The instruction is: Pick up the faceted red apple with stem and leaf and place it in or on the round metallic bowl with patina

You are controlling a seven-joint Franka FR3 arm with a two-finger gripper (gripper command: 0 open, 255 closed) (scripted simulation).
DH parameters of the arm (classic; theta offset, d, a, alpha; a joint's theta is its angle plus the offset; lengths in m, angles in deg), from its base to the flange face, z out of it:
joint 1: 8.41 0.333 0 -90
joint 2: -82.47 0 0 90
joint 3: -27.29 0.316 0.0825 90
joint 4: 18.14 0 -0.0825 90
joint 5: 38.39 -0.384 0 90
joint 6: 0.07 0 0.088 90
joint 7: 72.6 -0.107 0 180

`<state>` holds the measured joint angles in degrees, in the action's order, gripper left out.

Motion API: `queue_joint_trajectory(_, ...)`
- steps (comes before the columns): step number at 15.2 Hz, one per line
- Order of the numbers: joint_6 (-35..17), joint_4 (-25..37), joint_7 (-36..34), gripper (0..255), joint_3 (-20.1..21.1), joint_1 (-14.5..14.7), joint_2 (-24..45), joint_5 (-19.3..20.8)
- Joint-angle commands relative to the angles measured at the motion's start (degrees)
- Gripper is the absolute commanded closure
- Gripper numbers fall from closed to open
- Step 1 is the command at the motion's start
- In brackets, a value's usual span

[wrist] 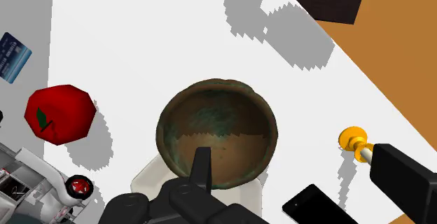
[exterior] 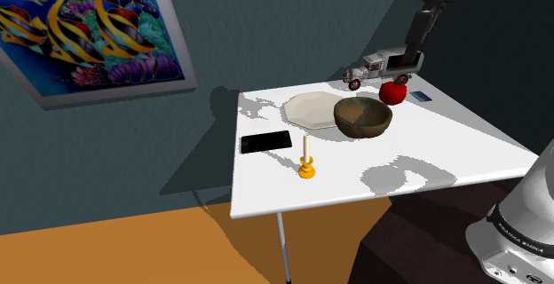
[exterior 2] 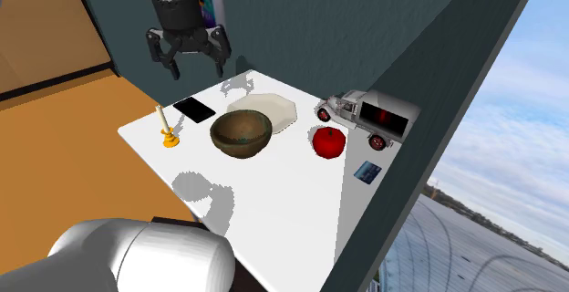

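Red apple rests beside the bowl, well apart from the hand.

The arm has glossy white, rounded shells. At the shoulder view's lower right, a black band carries pale lettering. The blocky two-finger gripper is all black.

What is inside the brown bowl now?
The bowl looks bare inside, brown with green stains. One finger of the tool covers a small strip near the rim. The apple lies outside it.
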<state>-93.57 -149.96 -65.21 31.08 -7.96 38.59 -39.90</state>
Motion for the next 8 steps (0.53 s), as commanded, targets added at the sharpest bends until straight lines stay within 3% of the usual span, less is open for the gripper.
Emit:
queue_joint_trajectory(1, 0.00, 0.00, 0.00, 0, 0.00, 0.00, 0.00, 0.00)
queue_joint_trajectory(8, -8.32, -3.71, 7.56, 0, -7.16, -2.72, 4.65, 3.64)
